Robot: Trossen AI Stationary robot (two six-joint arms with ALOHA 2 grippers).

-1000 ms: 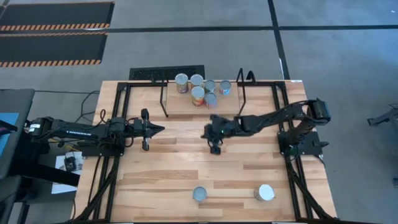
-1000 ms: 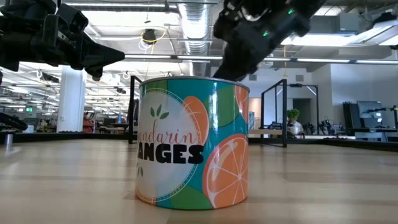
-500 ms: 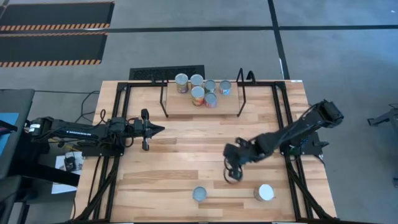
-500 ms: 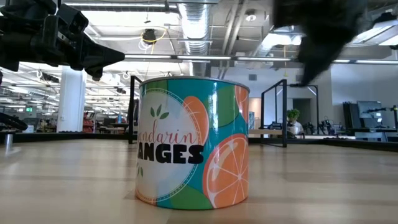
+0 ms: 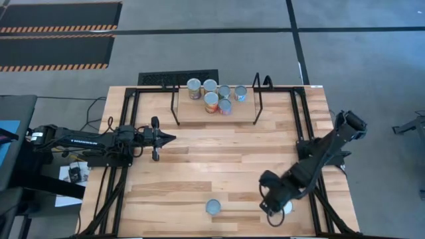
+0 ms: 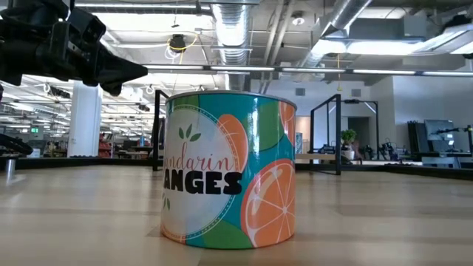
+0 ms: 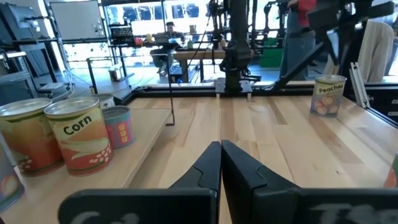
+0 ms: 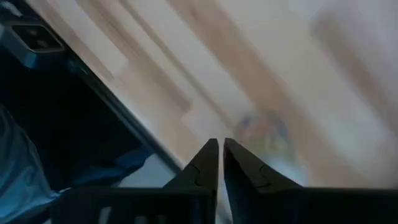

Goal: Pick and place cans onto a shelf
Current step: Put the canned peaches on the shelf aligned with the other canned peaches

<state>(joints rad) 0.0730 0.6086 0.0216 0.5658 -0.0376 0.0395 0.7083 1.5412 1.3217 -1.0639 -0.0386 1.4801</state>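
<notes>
six cans (image 5: 214, 95) stand on the shelf (image 5: 199, 113); two more sit at the table's (image 5: 199, 166) near edge. right gripper (image 5: 271, 207), fingers together, hangs beside one can (image 5: 285, 207). left gripper (image 5: 167, 138) waits, closed.

A light plank-topped wooden worktop (image 5: 199, 169) sits on a black metal frame above a grey concrete floor (image 5: 219, 53). Two black floor mats with orange-striped edges (image 5: 56, 34) lie well apart from it. Beyond the worktop, white ceiling ducts (image 6: 233, 22) run overhead, and a seated person (image 7: 169, 30) shows far back in the room.
</notes>
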